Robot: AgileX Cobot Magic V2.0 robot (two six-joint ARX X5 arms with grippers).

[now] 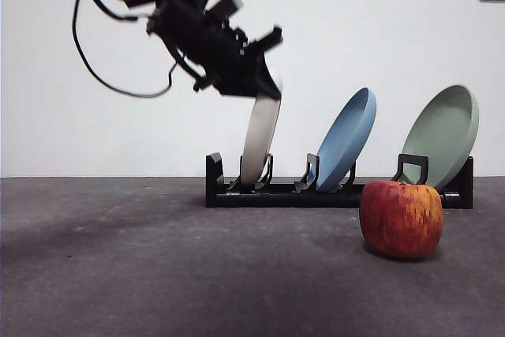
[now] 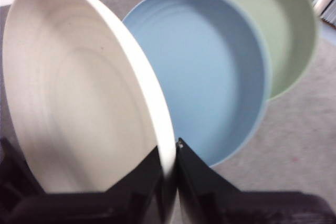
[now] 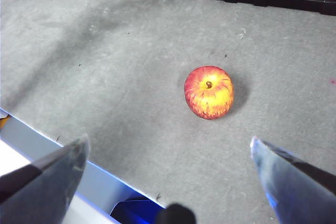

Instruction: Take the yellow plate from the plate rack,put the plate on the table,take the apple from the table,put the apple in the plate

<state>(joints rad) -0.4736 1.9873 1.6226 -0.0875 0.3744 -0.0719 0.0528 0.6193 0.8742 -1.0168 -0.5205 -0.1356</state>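
Front view: the left end effector [image 1: 264,92] pinches the yellow plate [image 1: 259,144], standing in the plate rack [image 1: 331,195]; lift straight, I judge.
Left wrist view: jaws clamp its rim.
Right wrist view: the right end effector [image 3: 168,171] hangs released above the apple [image 3: 209,92].
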